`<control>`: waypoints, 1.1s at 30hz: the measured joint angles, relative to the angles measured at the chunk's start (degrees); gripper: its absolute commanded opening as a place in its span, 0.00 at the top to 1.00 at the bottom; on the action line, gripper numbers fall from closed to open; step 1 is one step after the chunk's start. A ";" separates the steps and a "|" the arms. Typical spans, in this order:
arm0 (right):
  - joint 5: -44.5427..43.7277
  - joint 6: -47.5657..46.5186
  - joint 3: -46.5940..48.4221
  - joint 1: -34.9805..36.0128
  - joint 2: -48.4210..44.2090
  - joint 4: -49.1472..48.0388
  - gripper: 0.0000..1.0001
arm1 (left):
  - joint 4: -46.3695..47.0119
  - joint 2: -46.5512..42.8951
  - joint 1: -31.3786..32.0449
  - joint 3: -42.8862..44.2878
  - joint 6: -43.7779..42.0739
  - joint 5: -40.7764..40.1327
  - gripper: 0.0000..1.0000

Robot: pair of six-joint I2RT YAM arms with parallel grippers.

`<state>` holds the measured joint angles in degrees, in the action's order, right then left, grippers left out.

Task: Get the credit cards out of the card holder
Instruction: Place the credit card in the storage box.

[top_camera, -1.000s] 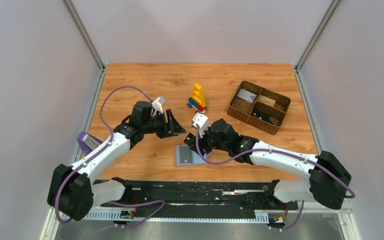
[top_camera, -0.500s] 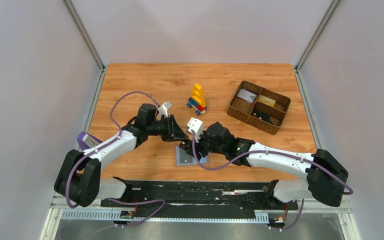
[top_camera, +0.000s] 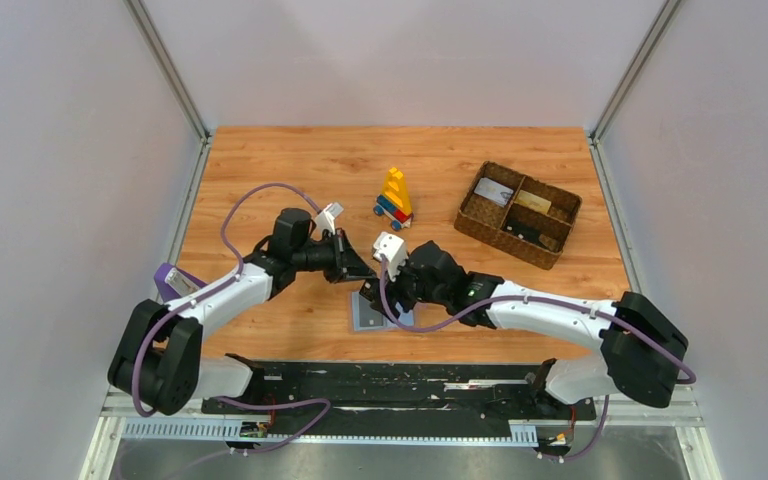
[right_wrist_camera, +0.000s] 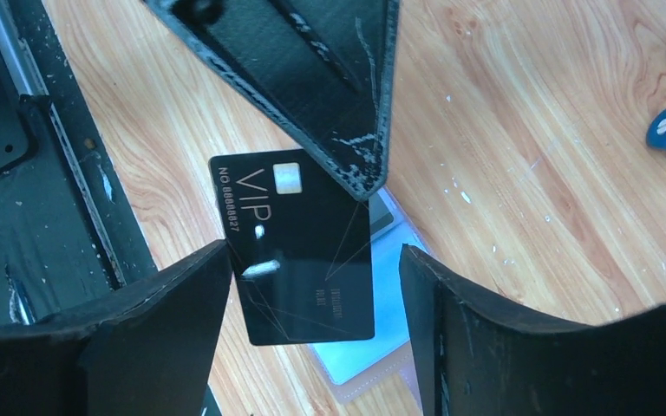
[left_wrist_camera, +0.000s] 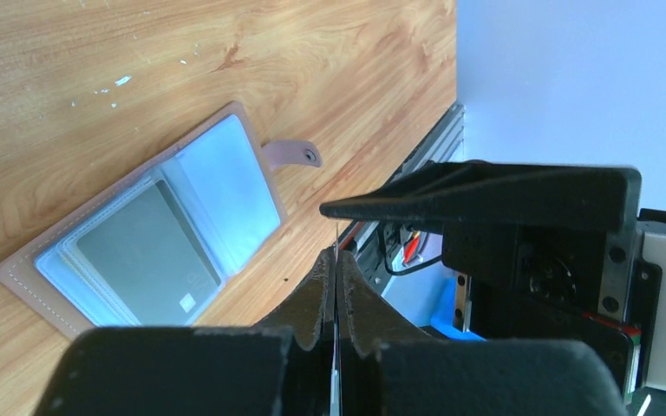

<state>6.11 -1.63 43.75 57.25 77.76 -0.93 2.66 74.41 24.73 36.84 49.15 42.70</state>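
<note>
The light-blue card holder [top_camera: 371, 314] lies open on the wood in front of the arm bases, its pinkish tab [left_wrist_camera: 295, 153] pointing to one side. A grey card [left_wrist_camera: 139, 254] shows through one clear sleeve. My left gripper [top_camera: 358, 271] is shut on a black credit card [right_wrist_camera: 299, 251] marked VIP, seen only as a thin edge [left_wrist_camera: 336, 236] in the left wrist view. The card hangs above the holder [right_wrist_camera: 395, 299]. My right gripper [right_wrist_camera: 314, 260] stands open around the card, its right finger apart from it. A left finger [right_wrist_camera: 329, 95] pinches the card's top corner.
A brown woven basket [top_camera: 466, 222] with compartments stands at the back right with cards lying in it. A stack of coloured toy blocks [top_camera: 395, 195] stands behind the grippers. A purple object [top_camera: 172, 282] lies by the left wall. The black base rail [top_camera: 390, 380] runs along the near edge.
My left gripper moved right and down to the right gripper and shut on the black card. The right gripper's jaws opened wider.
</note>
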 measured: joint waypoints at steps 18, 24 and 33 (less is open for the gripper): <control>25.18 25.31 2.14 -17.31 -2.56 1.42 0.33 | -1.05 -15.02 -2.08 -1.42 -0.15 -10.75 1.00; 29.81 35.71 0.20 -20.61 -2.95 -4.02 0.51 | 1.25 -20.61 -2.23 -4.24 2.36 -12.94 1.00; 31.06 45.18 -1.79 -21.05 -2.95 -9.22 0.56 | 8.02 -22.99 -2.25 -7.15 7.61 -13.20 1.00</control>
<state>37.17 43.55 41.95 36.21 74.81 -10.15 10.68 51.42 22.48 29.69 56.75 29.50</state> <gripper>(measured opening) 0.439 0.007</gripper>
